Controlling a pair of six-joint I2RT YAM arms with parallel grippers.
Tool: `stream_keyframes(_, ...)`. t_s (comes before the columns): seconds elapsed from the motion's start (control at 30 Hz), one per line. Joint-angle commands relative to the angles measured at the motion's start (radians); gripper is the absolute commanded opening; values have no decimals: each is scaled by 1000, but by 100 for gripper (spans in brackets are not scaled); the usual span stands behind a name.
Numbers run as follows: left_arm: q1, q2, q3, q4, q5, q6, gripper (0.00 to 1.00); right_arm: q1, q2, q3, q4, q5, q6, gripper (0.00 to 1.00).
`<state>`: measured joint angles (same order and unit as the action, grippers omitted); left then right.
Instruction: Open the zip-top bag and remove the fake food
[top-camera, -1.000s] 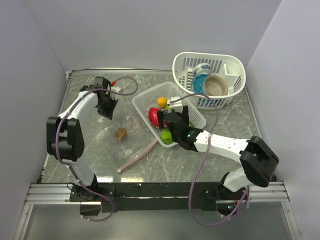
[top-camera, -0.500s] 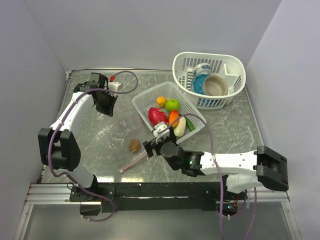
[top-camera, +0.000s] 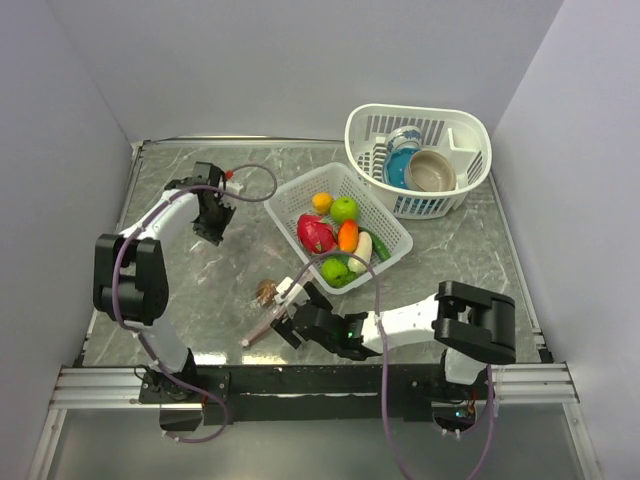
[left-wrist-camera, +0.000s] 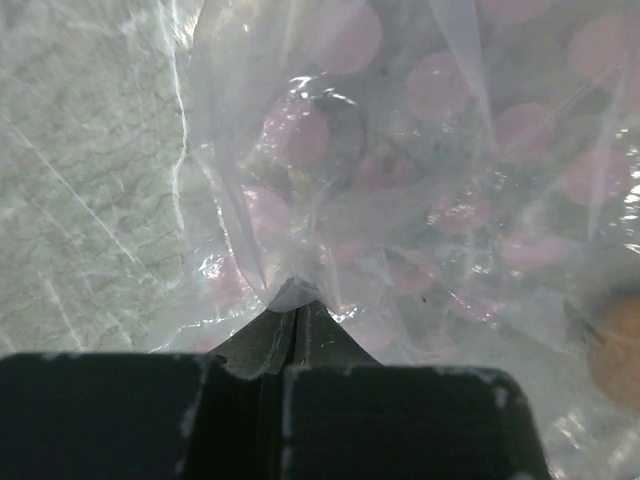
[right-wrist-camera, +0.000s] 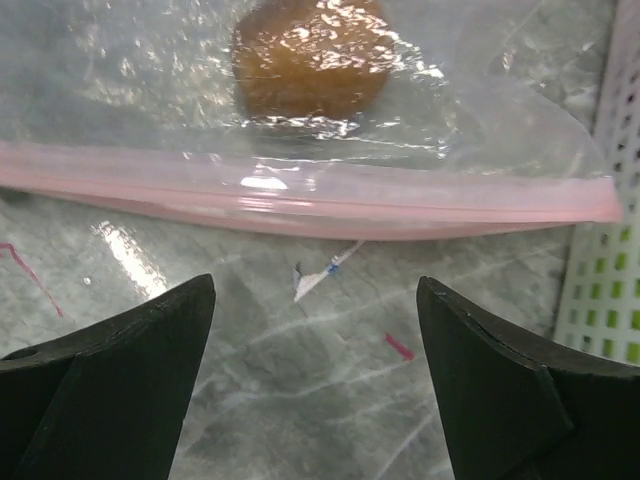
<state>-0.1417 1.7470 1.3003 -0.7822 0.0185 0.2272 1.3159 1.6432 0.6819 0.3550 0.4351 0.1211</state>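
- Top view: the low white basket (top-camera: 386, 224) holds the fake food (top-camera: 345, 236): a red-pink piece, an orange one, three green ones, a small orange-yellow one and a pale one, all loose together; the tall white basket (top-camera: 465, 128) at the far right corner holds a tan bowl (top-camera: 431, 172) and a blue cup (top-camera: 403, 141)
- The zip-top bag (top-camera: 243, 274) lies flat on the table (top-camera: 180, 290) left of the low basket, with a brown piece (top-camera: 267, 291) inside it and its zip strip (top-camera: 262, 326) nearest the arm bases; the left gripper (top-camera: 213, 222) is at the bag's far end; the right gripper (top-camera: 284, 316) is just beside the strip
- The table is grey with pale veins; plain pale walls (top-camera: 300, 60) stand on three sides
- Left wrist view: the left gripper (left-wrist-camera: 295, 300) has its jaws pressed together, pinching a fold of the clear, pink-dotted bag (left-wrist-camera: 420, 200); the brown piece (left-wrist-camera: 620, 350) shows at the right edge
- Right wrist view: the right gripper (right-wrist-camera: 315, 290) has its jaws spread wide and grips nothing; the pink zip strip (right-wrist-camera: 300, 195) runs across just beyond the fingertips, closed along its visible length; the brown piece (right-wrist-camera: 310, 60) sits behind it inside the plastic; the low basket's wall (right-wrist-camera: 620, 250) shows at the right
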Motion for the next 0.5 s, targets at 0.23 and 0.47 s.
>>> stream_keyframes(0.23,-15,37,-45,100,-58,17,1,-7,104,130,96,-7,20,89)
stream_keyframes(0.47,-22,43,-85,121,-65,21,1,-23,164,205,116,-21,17,97)
